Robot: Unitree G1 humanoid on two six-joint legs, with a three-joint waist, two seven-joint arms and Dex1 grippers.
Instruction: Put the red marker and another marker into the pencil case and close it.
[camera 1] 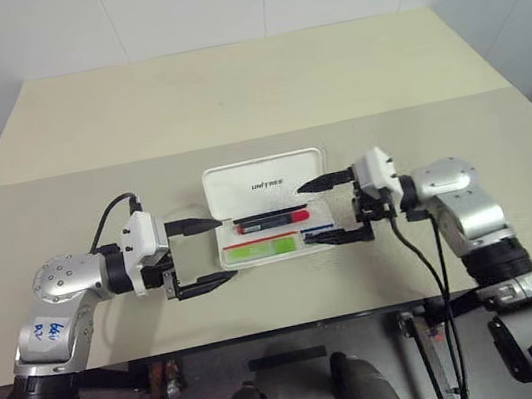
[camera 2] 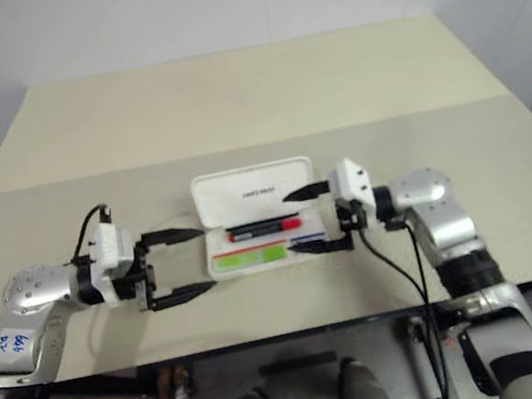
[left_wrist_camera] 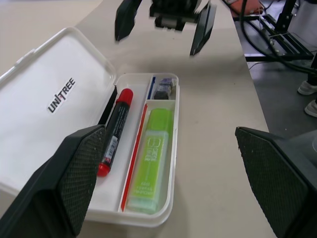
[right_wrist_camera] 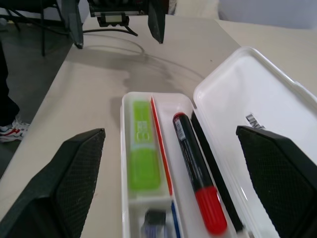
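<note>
1. Left gripper (camera 1: 201, 255): fingers spread wide, nothing between them. Sits just off the left end of the pencil case (camera 1: 263, 182), pointing roughly level toward it, not touching it.
2. Right gripper (camera 1: 322, 211): fingers also wide apart, empty. Points in from the case's right end; upper fingertip is over the lid's right edge, lower fingertip over the tray's right end. Contact with the case can't be told from the head views; in the left wrist view the fingertips look raised above the table.
3. The two grippers face each other across the case, one at each end.
4. Pencil case: white, lid fully open and lying back flat away from the robot, dark lettering showing on the inside of the lid. Tray half is nearer the robot. Not closed.
5. Red marker (left_wrist_camera: 114, 132): lying flat in the tray's long compartment next to the hinge, parallel to the case's long side, red cap end toward the right gripper.
6. Light green marker (left_wrist_camera: 150, 161): lying flat in the front compartment, on the robot's side of the thin red divider stripe, parallel to the red marker and just beside it.
7. Small dark item (left_wrist_camera: 162, 91) in the small compartment at the tray's right end, next to a blue stripe; can't tell what it is.
8. Case sits on the near beige table (camera 1: 65, 206), around the middle, close to the seam with a second table behind.
</note>
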